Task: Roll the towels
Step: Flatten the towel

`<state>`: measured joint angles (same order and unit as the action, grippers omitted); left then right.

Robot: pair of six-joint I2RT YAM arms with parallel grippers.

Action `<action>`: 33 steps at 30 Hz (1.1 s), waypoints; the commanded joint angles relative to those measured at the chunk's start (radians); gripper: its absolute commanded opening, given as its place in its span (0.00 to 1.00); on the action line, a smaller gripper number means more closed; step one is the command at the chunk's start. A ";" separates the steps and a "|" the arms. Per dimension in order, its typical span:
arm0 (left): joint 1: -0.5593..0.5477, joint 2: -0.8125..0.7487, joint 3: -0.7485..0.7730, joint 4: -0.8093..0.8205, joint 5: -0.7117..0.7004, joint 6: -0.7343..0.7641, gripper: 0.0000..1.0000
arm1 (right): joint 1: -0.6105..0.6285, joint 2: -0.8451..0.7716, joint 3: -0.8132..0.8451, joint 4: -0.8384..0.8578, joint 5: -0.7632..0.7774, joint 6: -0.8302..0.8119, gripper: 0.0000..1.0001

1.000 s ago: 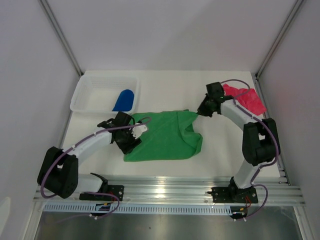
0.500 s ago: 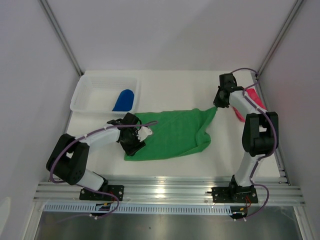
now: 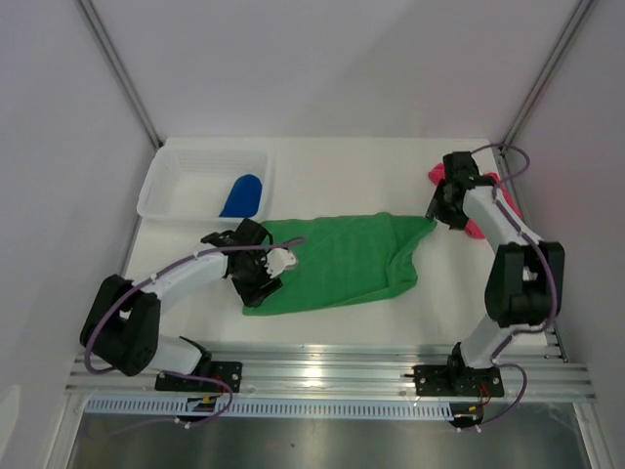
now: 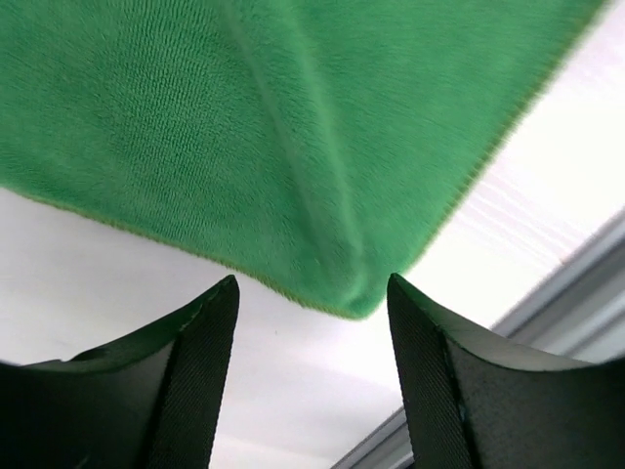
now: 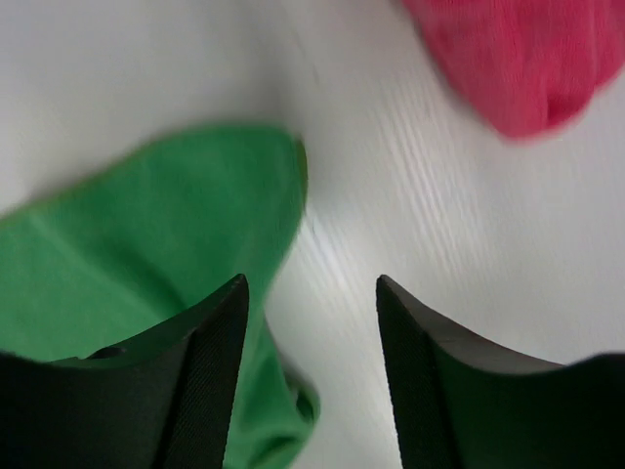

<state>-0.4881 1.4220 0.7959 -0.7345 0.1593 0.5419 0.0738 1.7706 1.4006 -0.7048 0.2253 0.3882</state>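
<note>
The bright green towel (image 3: 337,259) lies spread flat in the middle of the table. My left gripper (image 3: 257,286) hovers open over its near left corner (image 4: 347,288), with nothing between the fingers (image 4: 210,342). My right gripper (image 3: 437,216) is open at the towel's far right corner (image 5: 166,234), which lies loose beside one finger (image 5: 210,362). The pink-red towel (image 3: 500,200) is bunched at the right edge, partly hidden by the right arm, and shows in the right wrist view (image 5: 518,59). The royal blue towel (image 3: 242,195) sits in the basket.
A white mesh basket (image 3: 186,171) stands at the back left. A metal rail (image 3: 332,371) runs along the table's near edge and shows in the left wrist view (image 4: 586,283). Frame posts rise at both back corners.
My right gripper pulled the green towel's far corner to the right, stretching it flatter, then opened and let it go. The left gripper stayed open near the near left corner.
</note>
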 commanded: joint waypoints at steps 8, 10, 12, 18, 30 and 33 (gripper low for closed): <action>-0.115 -0.104 -0.058 -0.065 0.046 0.193 0.70 | 0.099 -0.372 -0.501 0.094 -0.375 0.216 0.42; -0.124 -0.083 -0.073 -0.042 0.033 0.202 0.70 | 0.154 -0.358 -0.541 0.143 -0.397 0.241 0.43; -0.132 -0.066 -0.083 -0.025 0.013 0.207 0.71 | 0.190 -0.344 -0.545 0.157 -0.394 0.250 0.46; -0.145 -0.011 -0.115 0.020 -0.041 0.225 0.72 | 0.211 -0.269 -0.538 0.160 -0.386 0.242 0.51; -0.152 0.034 -0.129 0.035 -0.089 0.164 0.05 | 0.202 -0.332 -0.456 0.034 -0.308 0.088 0.52; -0.141 0.016 -0.119 0.049 -0.139 0.132 0.01 | 0.201 -0.393 -0.442 0.106 -0.397 -0.117 0.54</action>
<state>-0.6422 1.4101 0.7074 -0.7380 0.0551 0.7052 0.2771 1.4544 0.9005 -0.6437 -0.1253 0.4881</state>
